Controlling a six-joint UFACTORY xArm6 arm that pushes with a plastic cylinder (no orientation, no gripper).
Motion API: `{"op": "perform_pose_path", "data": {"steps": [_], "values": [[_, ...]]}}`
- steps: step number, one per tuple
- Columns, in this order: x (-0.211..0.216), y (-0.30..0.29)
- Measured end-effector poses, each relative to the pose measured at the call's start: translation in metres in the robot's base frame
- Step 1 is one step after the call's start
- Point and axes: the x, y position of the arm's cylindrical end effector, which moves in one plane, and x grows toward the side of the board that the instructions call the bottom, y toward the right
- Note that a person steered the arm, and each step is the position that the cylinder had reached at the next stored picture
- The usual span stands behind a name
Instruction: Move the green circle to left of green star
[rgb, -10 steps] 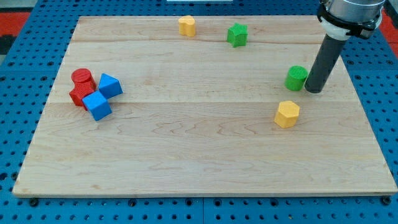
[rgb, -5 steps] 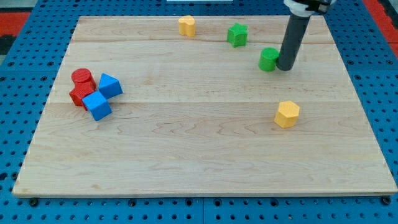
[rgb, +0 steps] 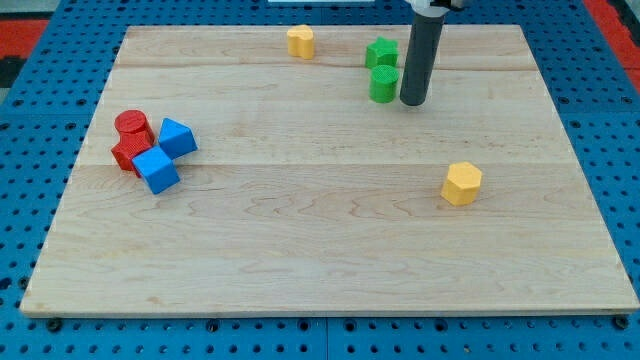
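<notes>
The green circle (rgb: 383, 84) stands near the view's top, right of centre, just below the green star (rgb: 381, 53) and touching or almost touching it. My tip (rgb: 413, 102) is down on the board, right against the green circle's right side. The dark rod rises from there toward the view's top edge.
A yellow block (rgb: 300, 41) sits at the view's top, left of the green star. A yellow hexagon (rgb: 462, 184) lies at the right, below my tip. At the left, a red circle (rgb: 132, 125), a red block (rgb: 127, 152), a blue cube and a blue triangle (rgb: 177, 137) (rgb: 156, 169) cluster together.
My tip has moved up and to the left across the board, pushing the green circle from the right side to just below the green star.
</notes>
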Motion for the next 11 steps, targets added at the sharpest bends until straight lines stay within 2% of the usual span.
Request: {"op": "perform_pose_path", "data": {"steps": [5,6,7,9,11], "values": [[-0.002,-0.078],[0.009,-0.069],[0.009,-0.044],[0.004,-0.033],[-0.052,-0.038]]}}
